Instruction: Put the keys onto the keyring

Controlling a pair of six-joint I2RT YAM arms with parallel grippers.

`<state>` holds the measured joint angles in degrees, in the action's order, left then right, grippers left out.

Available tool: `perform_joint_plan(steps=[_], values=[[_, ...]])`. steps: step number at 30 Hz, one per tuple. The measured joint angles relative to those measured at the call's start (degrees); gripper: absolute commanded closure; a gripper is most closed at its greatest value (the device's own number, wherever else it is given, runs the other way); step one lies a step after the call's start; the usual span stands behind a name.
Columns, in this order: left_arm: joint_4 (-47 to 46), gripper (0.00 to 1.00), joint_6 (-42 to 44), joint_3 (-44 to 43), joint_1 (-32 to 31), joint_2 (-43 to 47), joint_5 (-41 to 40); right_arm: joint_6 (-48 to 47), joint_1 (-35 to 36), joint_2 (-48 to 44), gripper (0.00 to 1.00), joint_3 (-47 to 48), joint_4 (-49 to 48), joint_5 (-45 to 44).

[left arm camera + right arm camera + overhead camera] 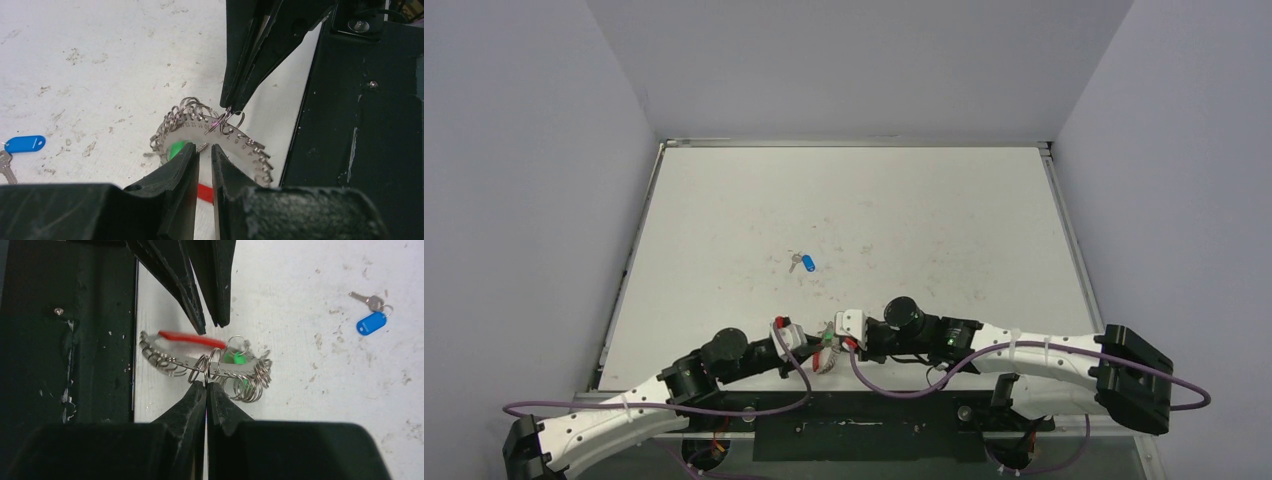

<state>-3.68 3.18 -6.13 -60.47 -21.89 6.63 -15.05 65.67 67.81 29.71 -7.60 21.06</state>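
Note:
The keyring, a silvery arc strung with wire loops and one red section, hangs above the table's near edge. My right gripper is shut on one of its loops, seen from the other side in the left wrist view. My left gripper hangs over the ring's red part with a narrow gap between its fingers and nothing in that gap. The green-headed key rests among the loops just past the left fingertip. The blue-headed key lies alone farther out on the table.
The black mounting plate borders the table right beside the keyring. Both arms meet low at the front centre. The white tabletop is scuffed, with walls on three sides.

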Motion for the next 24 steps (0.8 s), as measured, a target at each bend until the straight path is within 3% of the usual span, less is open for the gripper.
perform_joint_plan(steps=[7, 15, 24], values=[[-1.2, 0.85, 0.0, -0.4, -0.2, -0.5, -0.1, -2.1, 0.0, -2.8, 1.0, 2.4, 2.6, 0.7], [-7.9, 0.83, 0.4, -0.4, -0.9, -7.0, 4.7, -2.3, -0.1, -2.8, 1.0, 2.4, 3.9, 1.7], [-11.5, 0.9, 1.1, -0.4, -1.4, -10.3, 6.9, -2.3, -0.1, -2.8, 1.0, 2.8, 4.8, 2.0]])
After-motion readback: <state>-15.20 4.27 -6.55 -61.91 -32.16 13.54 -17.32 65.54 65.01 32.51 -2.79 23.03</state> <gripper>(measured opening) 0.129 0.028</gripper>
